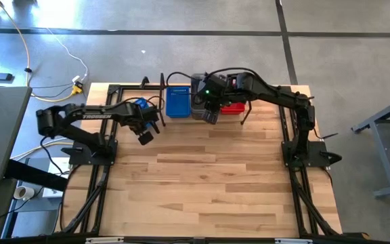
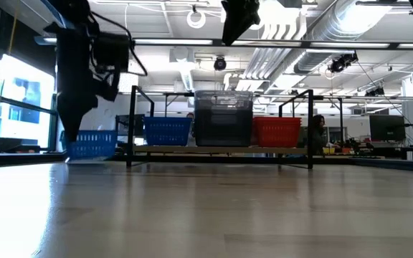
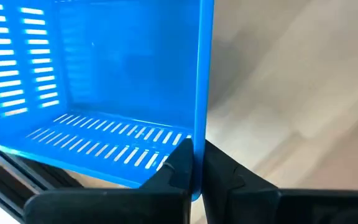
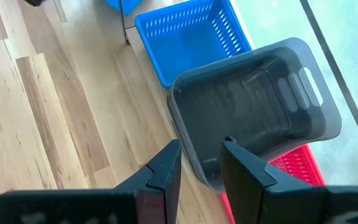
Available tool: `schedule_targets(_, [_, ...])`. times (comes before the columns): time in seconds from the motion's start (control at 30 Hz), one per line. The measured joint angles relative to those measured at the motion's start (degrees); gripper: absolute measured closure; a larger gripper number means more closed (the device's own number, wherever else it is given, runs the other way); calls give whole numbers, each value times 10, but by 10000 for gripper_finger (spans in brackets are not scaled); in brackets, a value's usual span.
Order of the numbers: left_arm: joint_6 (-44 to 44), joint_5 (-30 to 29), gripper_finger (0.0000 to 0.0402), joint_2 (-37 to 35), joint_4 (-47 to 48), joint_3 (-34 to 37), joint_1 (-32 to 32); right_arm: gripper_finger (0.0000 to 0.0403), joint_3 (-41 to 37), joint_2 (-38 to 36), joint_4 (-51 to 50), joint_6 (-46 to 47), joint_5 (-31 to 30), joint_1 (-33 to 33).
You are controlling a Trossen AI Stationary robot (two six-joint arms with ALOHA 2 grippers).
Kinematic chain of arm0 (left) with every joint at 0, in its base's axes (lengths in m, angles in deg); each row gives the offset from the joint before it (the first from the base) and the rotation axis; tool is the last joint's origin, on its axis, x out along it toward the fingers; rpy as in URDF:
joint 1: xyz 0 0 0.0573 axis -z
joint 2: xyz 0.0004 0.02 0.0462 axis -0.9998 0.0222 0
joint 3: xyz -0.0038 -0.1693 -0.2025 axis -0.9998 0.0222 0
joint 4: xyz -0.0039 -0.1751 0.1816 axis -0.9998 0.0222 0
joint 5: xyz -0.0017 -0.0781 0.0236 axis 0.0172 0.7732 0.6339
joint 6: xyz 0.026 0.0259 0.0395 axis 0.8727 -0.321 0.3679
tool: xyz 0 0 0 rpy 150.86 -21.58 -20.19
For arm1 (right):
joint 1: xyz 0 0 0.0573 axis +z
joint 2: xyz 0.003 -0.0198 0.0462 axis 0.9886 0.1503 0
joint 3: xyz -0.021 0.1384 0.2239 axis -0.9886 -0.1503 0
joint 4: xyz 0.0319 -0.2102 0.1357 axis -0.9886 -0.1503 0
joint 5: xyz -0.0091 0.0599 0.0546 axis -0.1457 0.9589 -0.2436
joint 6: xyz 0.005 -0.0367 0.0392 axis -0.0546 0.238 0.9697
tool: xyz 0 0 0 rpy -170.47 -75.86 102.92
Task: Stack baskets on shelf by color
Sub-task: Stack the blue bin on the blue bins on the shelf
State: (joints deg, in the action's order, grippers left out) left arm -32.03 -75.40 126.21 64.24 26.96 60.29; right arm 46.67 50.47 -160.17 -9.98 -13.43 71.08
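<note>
My left gripper (image 3: 194, 160) is shut on a blue basket (image 3: 104, 81) at the shelf's left end (image 1: 141, 105); in the low view that basket (image 2: 92, 144) sits low beside the shelf (image 2: 221, 149). On the plank stand a blue basket (image 2: 167, 131), a taller smoky grey stack (image 2: 223, 118) and a red basket (image 2: 277, 131). My right gripper (image 4: 201, 165) is open and hovers well above the grey stack (image 4: 253, 106), touching nothing; in the low view it (image 2: 239, 21) is high over the stack. My left gripper pinches the blue basket's side wall at its rim (image 3: 199, 134), one finger inside the basket and one outside. The fingers come from above, pointing down. The basket hangs upright below them; whether its bottom touches the table I cannot tell.
The shelf's thin black uprights (image 2: 130, 125) (image 2: 310, 129) stand at its ends. The broad wooden tabletop (image 1: 202, 183) stretches toward the near edge. Cables lie on the floor beyond the far left corner (image 1: 53, 41). A person (image 2: 317, 132) shows in the room behind.
</note>
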Motion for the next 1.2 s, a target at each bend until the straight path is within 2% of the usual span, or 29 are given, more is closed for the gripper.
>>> schedule_targets(0.27, [-43, 2, 399, -109, 44, -21, 27, 304, 0, 0, -3, 46, -42, 27])
schedule_targets(0.5, [-73, -21, 400, -196, 57, -48, 35, 304, 0, 0, -4, 96, -57, 40])
schedule_targets(0.7, [-75, -68, 400, -242, 55, -101, 35, 305, 0, 0, -4, 123, -105, 43])
schedule_targets(0.93, [23, -112, 401, -251, 40, -185, 35, 305, 0, 0, -3, 144, -144, 39])
schedule_targets(1.2, [153, -109, 401, -224, -33, -260, 35, 305, 13, -1, -12, 147, -246, 31])
